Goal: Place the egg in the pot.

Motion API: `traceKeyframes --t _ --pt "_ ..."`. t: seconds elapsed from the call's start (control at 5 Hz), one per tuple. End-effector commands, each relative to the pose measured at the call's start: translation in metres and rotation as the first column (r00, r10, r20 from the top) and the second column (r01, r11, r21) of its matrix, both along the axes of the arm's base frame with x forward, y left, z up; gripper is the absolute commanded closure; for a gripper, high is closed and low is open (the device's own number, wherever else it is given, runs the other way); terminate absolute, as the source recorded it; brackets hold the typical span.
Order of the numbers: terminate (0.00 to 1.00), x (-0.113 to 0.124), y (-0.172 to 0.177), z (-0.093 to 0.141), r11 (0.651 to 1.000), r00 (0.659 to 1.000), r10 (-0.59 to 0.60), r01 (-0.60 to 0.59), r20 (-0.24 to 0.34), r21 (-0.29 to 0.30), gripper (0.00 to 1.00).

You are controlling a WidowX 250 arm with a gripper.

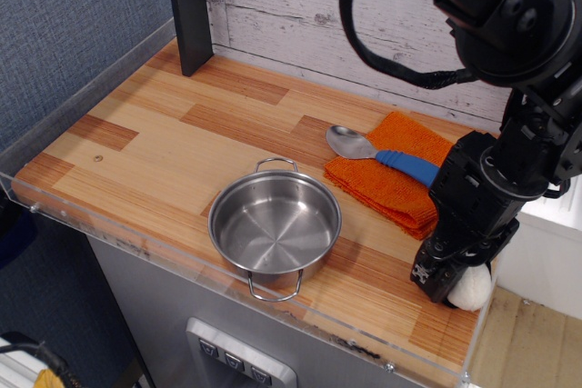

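Observation:
The white fuzzy egg lies at the front right corner of the wooden table. Only a small white part of it shows past my gripper, and its black band is hidden. My black gripper is down over the egg, with its fingers covering the egg's left side. The jaws are hidden from this angle, so I cannot tell whether they are closed on it. The shiny steel pot with two wire loop handles stands empty near the front edge, well to the left of the gripper.
An orange cloth lies behind the gripper with a blue-handled spoon on it. A black post stands at the back left. A clear plastic lip runs along the table's front edge, and the right edge is close to the egg.

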State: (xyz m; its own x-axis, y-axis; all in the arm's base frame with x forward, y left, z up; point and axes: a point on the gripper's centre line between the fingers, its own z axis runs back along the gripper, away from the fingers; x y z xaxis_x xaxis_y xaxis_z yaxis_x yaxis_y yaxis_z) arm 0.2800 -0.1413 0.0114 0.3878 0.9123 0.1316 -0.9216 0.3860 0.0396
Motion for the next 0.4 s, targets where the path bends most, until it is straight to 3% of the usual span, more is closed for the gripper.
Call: traceKeyframes --t 0.0,0.2 --pt "0.0 -0.001 -0.004 0.025 0.998 0.998 0.002 0.002 0.058 -0.063 1.0" --pt "0.0 -0.006 0.001 0.04 0.997 0.998 0.009 -0.003 0.067 -0.083 1.0"
